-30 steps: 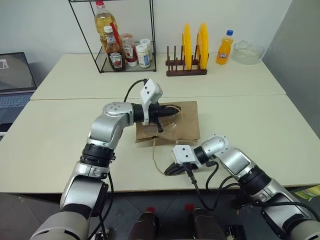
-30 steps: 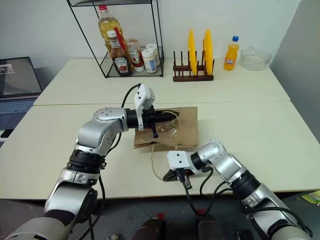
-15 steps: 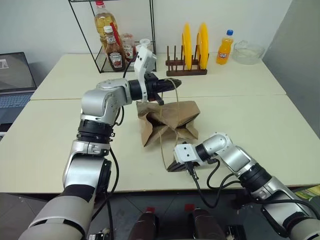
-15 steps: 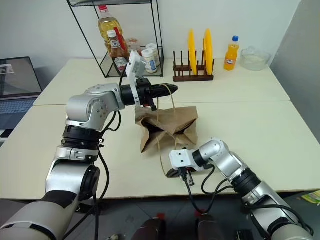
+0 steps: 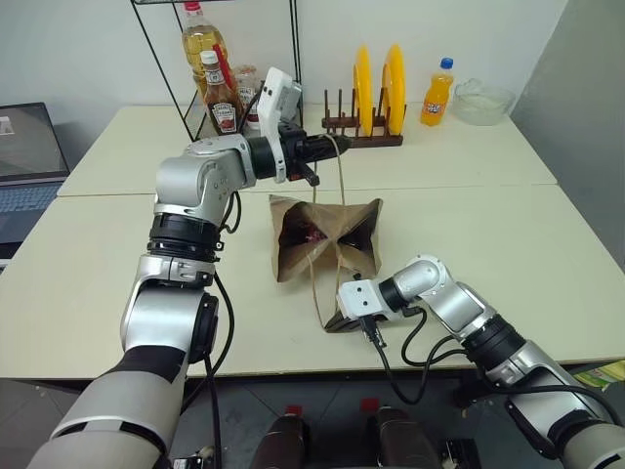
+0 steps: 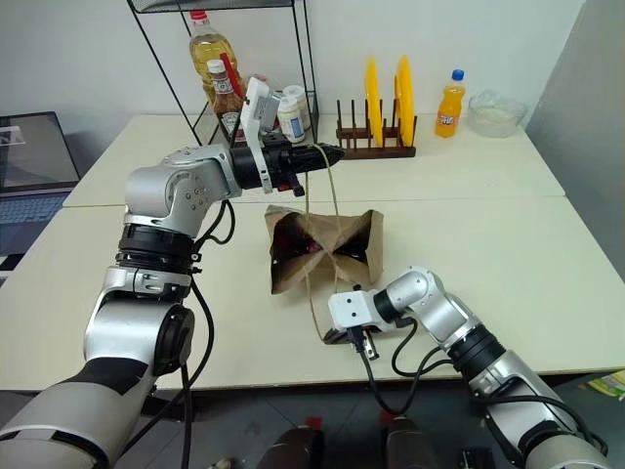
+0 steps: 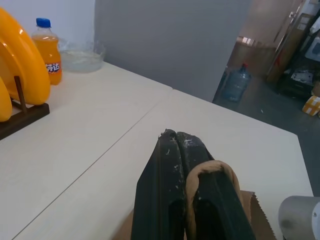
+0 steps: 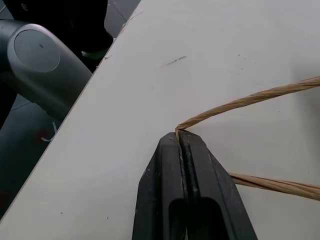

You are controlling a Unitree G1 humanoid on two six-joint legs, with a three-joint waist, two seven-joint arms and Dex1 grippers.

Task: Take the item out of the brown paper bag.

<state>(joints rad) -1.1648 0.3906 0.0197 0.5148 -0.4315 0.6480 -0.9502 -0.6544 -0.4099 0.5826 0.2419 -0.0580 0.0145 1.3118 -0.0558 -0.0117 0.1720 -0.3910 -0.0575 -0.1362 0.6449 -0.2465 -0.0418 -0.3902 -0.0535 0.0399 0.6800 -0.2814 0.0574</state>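
The brown paper bag (image 5: 337,239) stands creased in the middle of the table, its mouth pulled open toward me. Inside the dark opening I glimpse the item (image 5: 309,234), small and red. My left gripper (image 5: 335,145) is held level above the bag, shut on one cord handle (image 7: 210,169) that loops over its fingers and runs taut down to the bag. Near the table's front edge, my right gripper (image 5: 335,321) lies low, shut on the other cord handle (image 8: 235,102), which stretches back up to the bag.
At the back stand a wire rack with sauce bottles (image 5: 220,93), a wooden rack with yellow plates (image 5: 376,93), an orange soda bottle (image 5: 438,93) and a glass bowl (image 5: 483,101). A laptop (image 5: 24,161) sits at far left.
My left gripper has risen with its handle, lifting the bag from lying flat to standing with its mouth open. The right gripper has stayed put, holding its handle.
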